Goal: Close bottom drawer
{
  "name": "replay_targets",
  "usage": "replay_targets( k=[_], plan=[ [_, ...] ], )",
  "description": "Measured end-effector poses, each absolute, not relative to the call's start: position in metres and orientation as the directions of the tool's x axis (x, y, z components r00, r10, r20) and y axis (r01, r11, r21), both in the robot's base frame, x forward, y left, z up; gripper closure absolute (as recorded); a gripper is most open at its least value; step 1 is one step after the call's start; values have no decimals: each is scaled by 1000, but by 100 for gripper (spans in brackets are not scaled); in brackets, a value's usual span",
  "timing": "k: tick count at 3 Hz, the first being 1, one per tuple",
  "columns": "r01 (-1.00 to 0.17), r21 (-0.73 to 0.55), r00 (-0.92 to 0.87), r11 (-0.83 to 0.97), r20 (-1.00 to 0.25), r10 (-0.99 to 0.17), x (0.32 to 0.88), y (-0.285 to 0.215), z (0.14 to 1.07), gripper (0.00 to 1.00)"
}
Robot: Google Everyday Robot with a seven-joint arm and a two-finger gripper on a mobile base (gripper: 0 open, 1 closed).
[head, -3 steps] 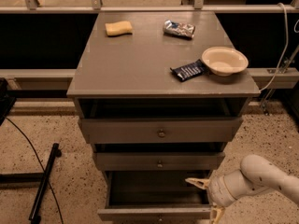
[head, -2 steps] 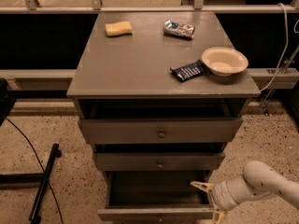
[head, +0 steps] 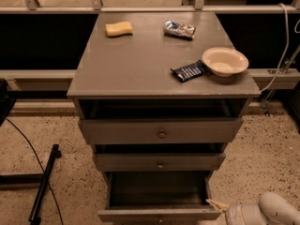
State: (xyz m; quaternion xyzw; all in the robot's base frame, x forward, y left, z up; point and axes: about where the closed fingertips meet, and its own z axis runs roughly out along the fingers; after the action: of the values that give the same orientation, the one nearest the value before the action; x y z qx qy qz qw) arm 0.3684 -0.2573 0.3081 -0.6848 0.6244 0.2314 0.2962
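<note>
The bottom drawer (head: 159, 213) is the lowest of three grey drawers and stands pulled far out, its inside dark and empty. Its front edge runs along the frame's lower border. My gripper (head: 219, 205) is at the lower right, its pale fingertip close to the drawer's front right corner. The white arm (head: 269, 212) trails off to the right and mostly leaves the frame. The middle drawer (head: 159, 162) and top drawer (head: 160, 131) sit slightly pulled out above.
On the grey cabinet top (head: 136, 64) lie a yellow sponge (head: 118, 28), a silver snack bag (head: 179, 29), a dark blue snack packet (head: 189, 71) and a cream bowl (head: 225, 61). A black stand leg and cable (head: 42, 186) lie on the speckled floor at left.
My gripper and arm have moved down and to the right, away from the drawer's inside toward its front right corner. The drawers have not visibly moved.
</note>
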Motion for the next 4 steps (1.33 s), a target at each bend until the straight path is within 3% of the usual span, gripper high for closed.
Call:
replay_targets(
  k=[2,4],
  plan=[
    [-990,-144,102,1,-698,-709,381,-260,220,0],
    [-981,-194,132,26,-756,-641,391,-243,200,41]
  ],
)
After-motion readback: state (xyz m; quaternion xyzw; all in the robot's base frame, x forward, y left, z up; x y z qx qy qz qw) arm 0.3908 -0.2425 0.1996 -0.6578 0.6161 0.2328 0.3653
